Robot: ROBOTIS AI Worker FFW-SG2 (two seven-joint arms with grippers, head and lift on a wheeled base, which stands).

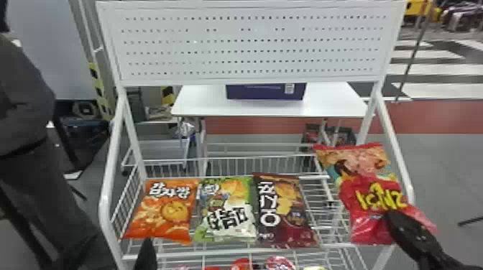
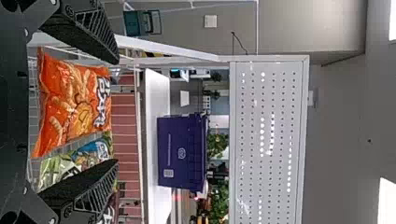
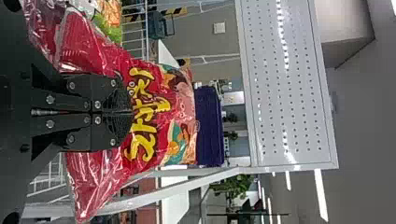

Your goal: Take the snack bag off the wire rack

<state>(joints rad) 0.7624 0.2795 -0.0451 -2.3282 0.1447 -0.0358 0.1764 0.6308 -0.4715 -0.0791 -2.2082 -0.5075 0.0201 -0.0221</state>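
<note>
My right gripper (image 3: pixel 130 112) pinches the glossy red plastic snack bag (image 1: pixel 372 186), raised at the right end of the white wire rack (image 1: pixel 105 206) — squeeze firmly without crushing, clear the side rail (image 1: pixel 396 143), draw back slowly — left gripper (image 2: pixel 116 112) spread, idle.

Glossy, crinkled plastic on the red snack bag (image 1: pixel 373 194) at four o'clock in the head view, and shiny film on the green bag (image 1: pixel 230 215) at six! Smooth, white-coated metal on the wire rack (image 1: pixel 104 208), holed metal panel (image 1: pixel 251 46) at twelve, matt black right gripper (image 1: pixel 390 215).
</note>
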